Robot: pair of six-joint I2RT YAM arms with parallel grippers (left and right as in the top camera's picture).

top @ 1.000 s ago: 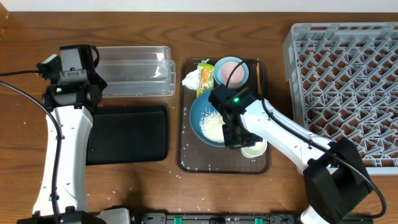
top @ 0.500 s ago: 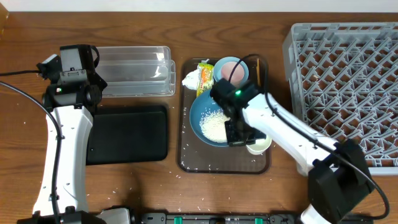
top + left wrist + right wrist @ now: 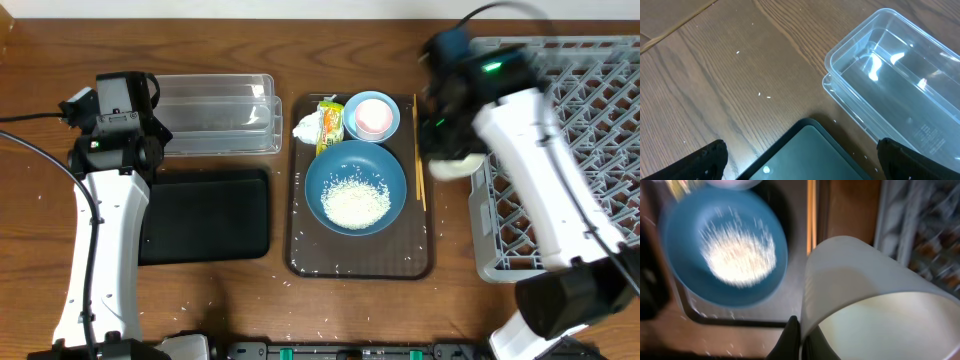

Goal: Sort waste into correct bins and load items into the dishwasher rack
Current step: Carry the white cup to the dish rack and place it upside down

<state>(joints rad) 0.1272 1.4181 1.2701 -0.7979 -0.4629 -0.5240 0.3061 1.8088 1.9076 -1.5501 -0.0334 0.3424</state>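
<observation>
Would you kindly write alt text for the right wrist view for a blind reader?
The right gripper holds a white cup by its rim. Behind it a blue bowl of rice sits on a tray, chopsticks beside it, a grey rack at right.

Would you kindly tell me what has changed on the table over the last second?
The right tool, gripping the white cup, lifted it off the brown tray and carried it to the edge of the grey rack. The blue bowl of rice, small bowl, wrapper, tissue, chopsticks, clear tub and black tray stayed put.
</observation>
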